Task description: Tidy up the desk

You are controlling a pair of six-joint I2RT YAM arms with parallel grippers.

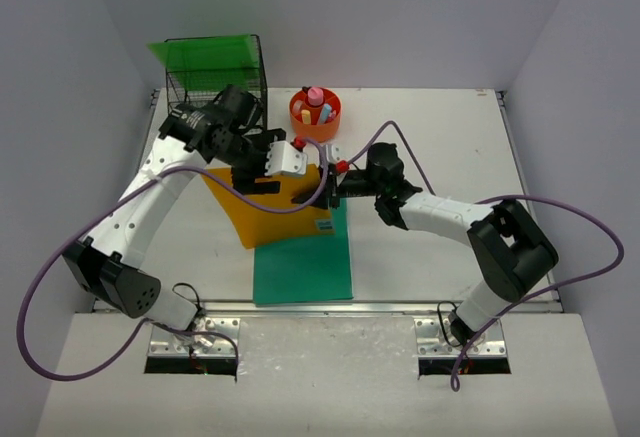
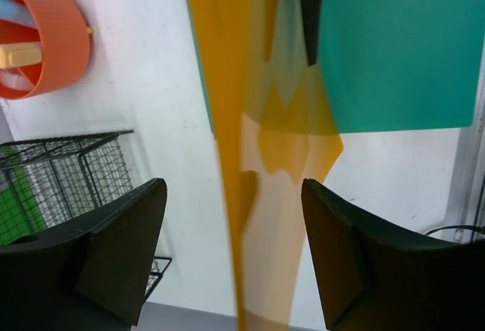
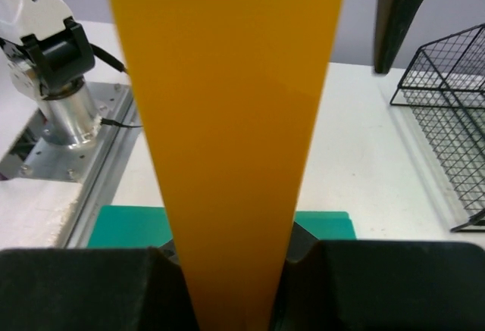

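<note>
Desk [image 1: 450, 157] first: white top, metal rail along the near edge. The teal folder [image 1: 303, 267] lies flat just behind that rail, well nearer than the basket [image 1: 215, 72]. Above it the yellow folder [image 1: 255, 212] is lifted off the surface and tilted, its lower end over the teal one, its long side running up toward the basket. Right gripper [image 3: 235, 270] has it, fingers pinched on the sheet. Left gripper [image 2: 235, 232] straddles the folder's edge, fingers wide apart, no contact that I can see. Here's the key relation: the basket sits beyond and left of the folder, with the left arm right beside it and the right arm farther off. I'd call a hand-over or a swing toward the basket. A green folder [image 1: 205, 52] already stands in it, and an orange cup [image 1: 315, 115] sits just right of the basket. Grey walls close in on three sides.
</note>
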